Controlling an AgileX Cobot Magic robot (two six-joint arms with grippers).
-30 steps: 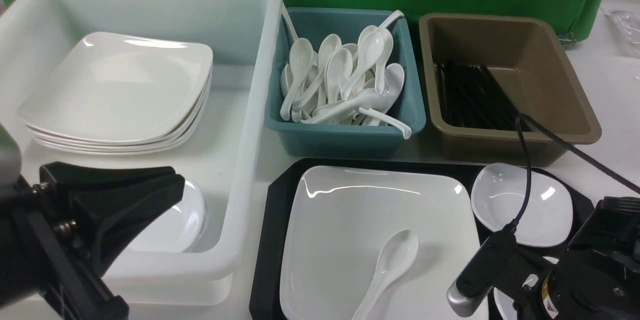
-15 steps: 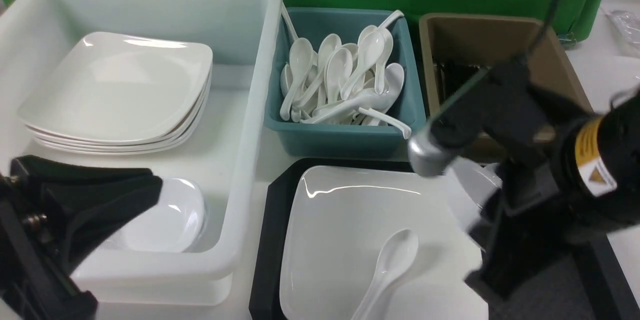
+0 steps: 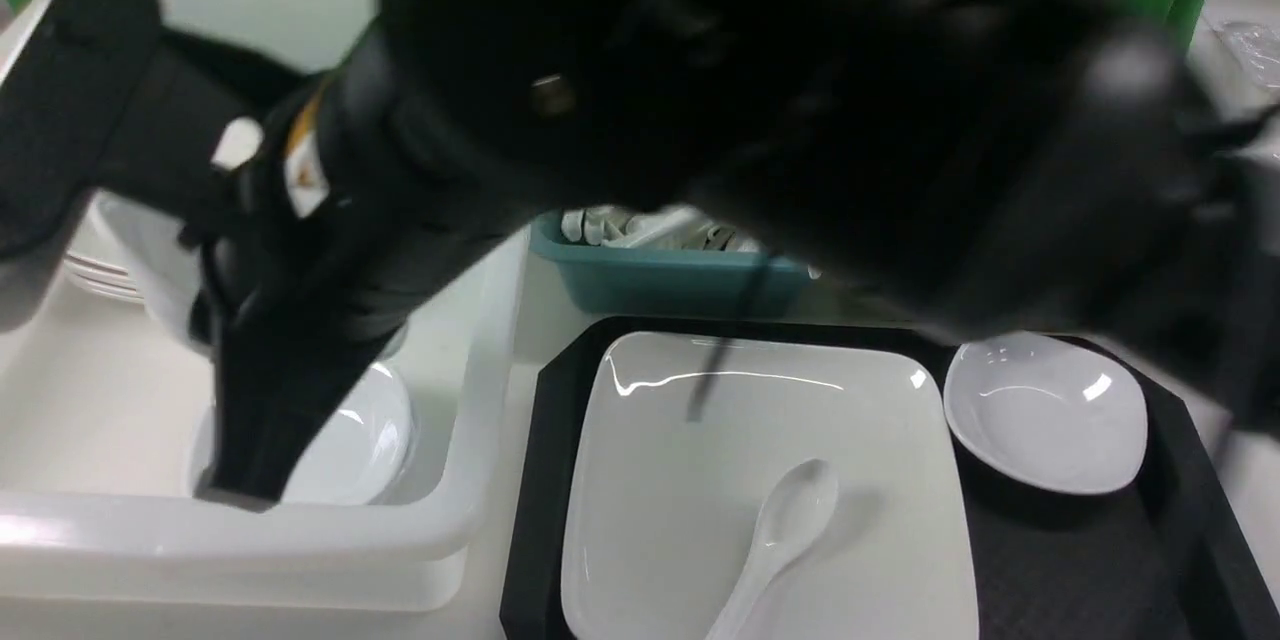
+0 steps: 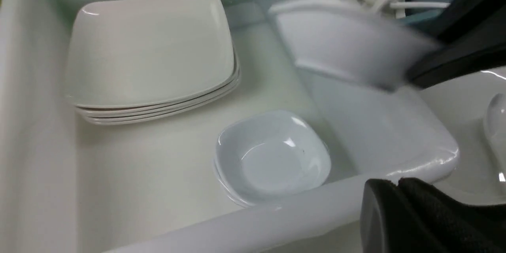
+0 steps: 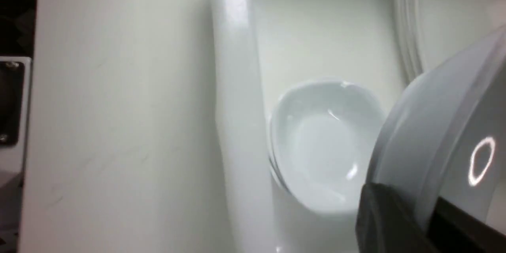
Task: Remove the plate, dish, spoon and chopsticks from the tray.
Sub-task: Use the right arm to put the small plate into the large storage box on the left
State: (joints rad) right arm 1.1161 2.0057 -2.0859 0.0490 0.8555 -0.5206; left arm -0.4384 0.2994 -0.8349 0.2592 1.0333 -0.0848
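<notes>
From the front, the right arm stretches over the white tub (image 3: 300, 535). The right claw (image 3: 240, 465) pinches a small dish (image 3: 150, 260) on edge, with the stack of small dishes (image 3: 370, 430) just below it. Well away from that claw, the tray (image 3: 1080, 560) carries the plate (image 3: 700, 440), the spoon (image 3: 790, 510) lying in it, and a second small dish (image 3: 1045, 415). I see no chopsticks.

In the left wrist view the held dish is a blur above the tub's wall, and a stack of large plates (image 4: 150, 51) sits beyond it. The left claw (image 4: 415, 221) shows only a black corner outside the tub's rim, and it is pressed together.

The right wrist view puts the small stack under the claw, with the tub wall close on one side and the large plates close on the other. I reckon a release at this tilt would land the dish on its rim, and it could clatter or skid off the stack. The pocket is tight sideways; the free room is straight up.
</notes>
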